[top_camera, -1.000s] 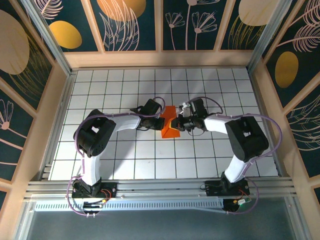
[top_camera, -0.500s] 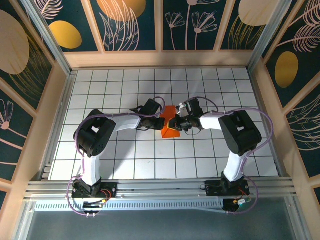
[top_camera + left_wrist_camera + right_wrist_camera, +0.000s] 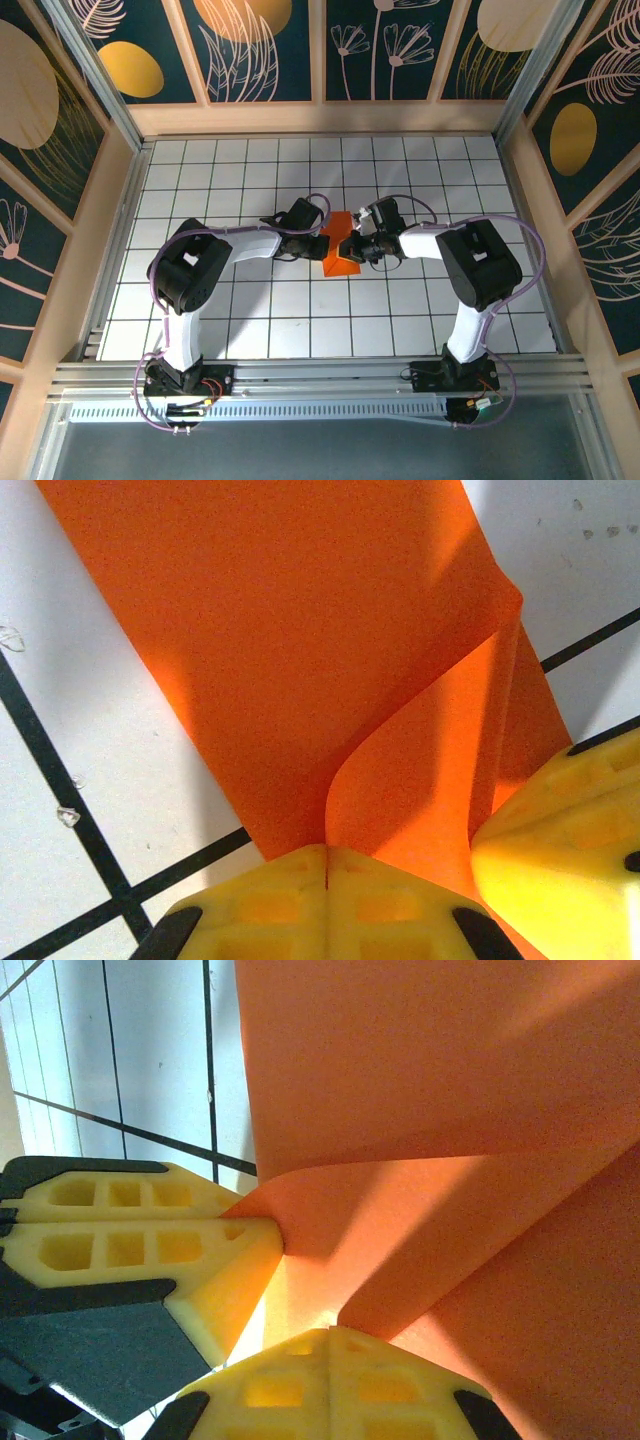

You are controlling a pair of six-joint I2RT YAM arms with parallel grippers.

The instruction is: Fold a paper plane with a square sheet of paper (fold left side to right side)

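Folded orange paper (image 3: 339, 250) is pinched from both sides near the middle of the counter (image 3: 230, 170). The left gripper (image 3: 320, 240) is clenched on its left edge: in the left wrist view its yellow pads (image 3: 260, 900) meet flush, and a curled flap of the paper rises from their seam. The right gripper (image 3: 354, 244) is clamped on the opposite side; its own camera shows its pads (image 3: 400, 1370) pressed together at the point of a raised crease, with the left gripper's tips just beside them. Part of the paper lies flat on the white, black-lined tiles, and the gripped part lifts off it. The left arm (image 3: 185, 270) and the right arm (image 3: 480, 265) reach inward from the near edge
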